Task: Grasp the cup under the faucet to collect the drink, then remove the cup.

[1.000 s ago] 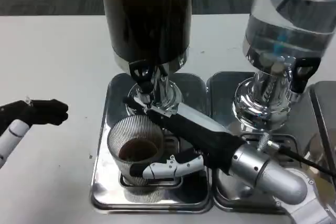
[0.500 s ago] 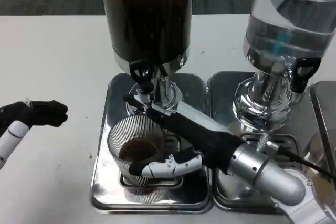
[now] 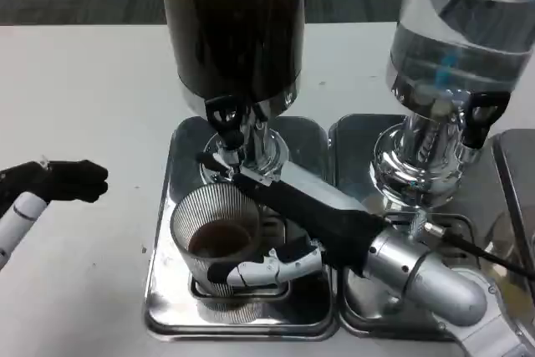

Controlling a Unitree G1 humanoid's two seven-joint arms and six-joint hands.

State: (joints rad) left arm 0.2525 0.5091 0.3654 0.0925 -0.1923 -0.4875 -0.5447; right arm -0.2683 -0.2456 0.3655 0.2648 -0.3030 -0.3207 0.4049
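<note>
1. My right hand point(image 3: 266, 232) is wrapped around the ribbed cup point(image 3: 216, 244), one white-and-black finger point(image 3: 263, 268) curling across its near side while the black part of the hand lies along its far rim.
2. The cup stands upright on the steel drip tray point(image 3: 167, 290), directly beneath the black faucet point(image 3: 226, 116) of the dark drink dispenser point(image 3: 234, 27). Brown liquid sits in the bottom of it (well short of the rim).
3. My left hand point(image 3: 67, 180) hangs over the white table point(image 3: 84, 89) at the left edge, well apart from the tray, its dark fingers half open on nothing.
4. To the right stands a second dispenser point(image 3: 464, 31) of clear liquid, on its own drip tray point(image 3: 355, 135), just beside the first.
5. My right forearm point(image 3: 418, 273) crosses that second tray on its way to the cup.
</note>
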